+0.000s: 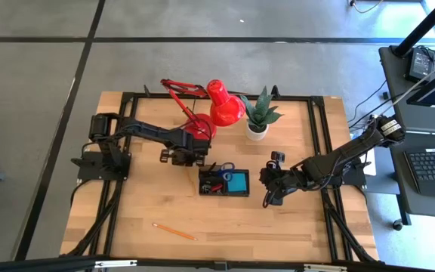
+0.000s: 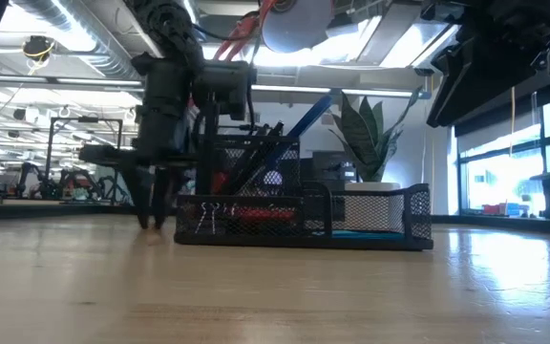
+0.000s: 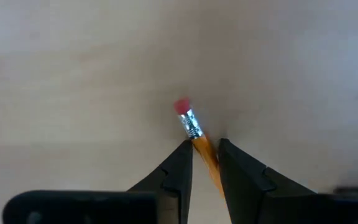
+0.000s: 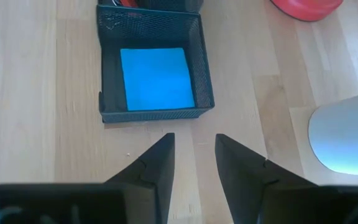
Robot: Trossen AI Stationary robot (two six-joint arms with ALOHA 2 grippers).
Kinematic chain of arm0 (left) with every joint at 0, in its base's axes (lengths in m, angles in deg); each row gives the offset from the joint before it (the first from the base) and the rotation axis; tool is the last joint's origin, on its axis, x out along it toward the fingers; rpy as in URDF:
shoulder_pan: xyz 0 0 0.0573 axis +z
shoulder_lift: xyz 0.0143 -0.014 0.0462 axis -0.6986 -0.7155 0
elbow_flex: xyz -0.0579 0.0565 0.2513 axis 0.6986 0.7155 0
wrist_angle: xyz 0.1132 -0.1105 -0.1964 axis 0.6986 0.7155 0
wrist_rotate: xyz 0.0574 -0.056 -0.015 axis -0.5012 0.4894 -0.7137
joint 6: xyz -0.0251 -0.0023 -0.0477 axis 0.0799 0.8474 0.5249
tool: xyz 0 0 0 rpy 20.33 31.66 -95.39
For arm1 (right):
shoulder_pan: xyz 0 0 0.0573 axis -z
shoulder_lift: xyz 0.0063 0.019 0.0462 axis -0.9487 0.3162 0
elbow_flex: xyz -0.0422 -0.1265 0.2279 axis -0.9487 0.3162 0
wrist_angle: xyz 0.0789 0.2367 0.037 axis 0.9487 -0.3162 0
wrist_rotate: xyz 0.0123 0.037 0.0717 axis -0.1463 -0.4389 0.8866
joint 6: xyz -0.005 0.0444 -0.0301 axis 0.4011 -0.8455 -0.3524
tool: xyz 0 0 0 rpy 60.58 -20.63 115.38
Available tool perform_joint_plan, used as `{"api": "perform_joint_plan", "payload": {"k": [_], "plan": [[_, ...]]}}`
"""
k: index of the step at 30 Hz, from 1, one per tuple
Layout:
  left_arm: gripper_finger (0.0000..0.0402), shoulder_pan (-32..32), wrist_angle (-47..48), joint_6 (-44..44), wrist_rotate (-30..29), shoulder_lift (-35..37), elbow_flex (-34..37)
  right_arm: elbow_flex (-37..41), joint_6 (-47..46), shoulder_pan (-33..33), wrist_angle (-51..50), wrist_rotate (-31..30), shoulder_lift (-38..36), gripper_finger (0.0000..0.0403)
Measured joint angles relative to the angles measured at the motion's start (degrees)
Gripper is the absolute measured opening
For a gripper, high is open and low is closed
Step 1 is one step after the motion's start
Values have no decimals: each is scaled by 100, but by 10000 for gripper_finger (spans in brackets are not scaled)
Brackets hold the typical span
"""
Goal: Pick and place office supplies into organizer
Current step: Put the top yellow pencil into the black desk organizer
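Note:
In the left wrist view an orange pencil point(image 3: 205, 152) with a red eraser lies between the fingers of my left gripper point(image 3: 205, 146), which is closing on it. This gripper point(image 1: 185, 159) points down at the table just left of the black mesh organizer point(image 1: 223, 182). The organizer holds a blue note pad point(image 4: 157, 78), and pens and scissors point(image 2: 289, 134) stand up in it. My right gripper point(image 4: 194, 146) hovers open to the right of the organizer with nothing between its fingers. A second pencil point(image 1: 174, 231) lies flat on the table near the front edge. My left gripper has the pencil's shaft just behind the metal ferrule point(image 3: 199, 144), near the eraser end, between its two fingers. The fingers come from above, pointing down, and lie across the pencil. The pencil rests on the table.
A red desk lamp point(image 1: 219, 106) and a potted green plant point(image 1: 259, 117) in a white pot point(image 4: 347, 140) stand at the back of the table, behind the organizer. Bare wood stretches across the front of the table around the loose pencil.

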Motion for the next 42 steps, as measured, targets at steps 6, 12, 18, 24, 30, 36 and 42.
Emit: {"api": "perform_joint_plan", "payload": {"k": [6,12,18,24,30,36,42], "plan": [[50,-56,380,-648,419,-16,11,0,-11,0,0,0,0,120],[13,-117,670,-1220,532,-24,26,0,-33,1,2,0,0,120],[13,-144,1388,-2232,371,-46,56,0,-33,0,2,0,0,120],[12,-144,2104,-3381,-379,-55,68,0,-24,0,-2,0,0,120],[12,-355,1652,-4927,-607,-40,111,0,-17,14,0,0,0,120],[12,-728,1216,-5335,-953,15,350,0,2,143,0,-4,0,120],[11,-1093,1258,-4996,-1102,242,393,0,-11,317,-26,-7,2,120]]}}
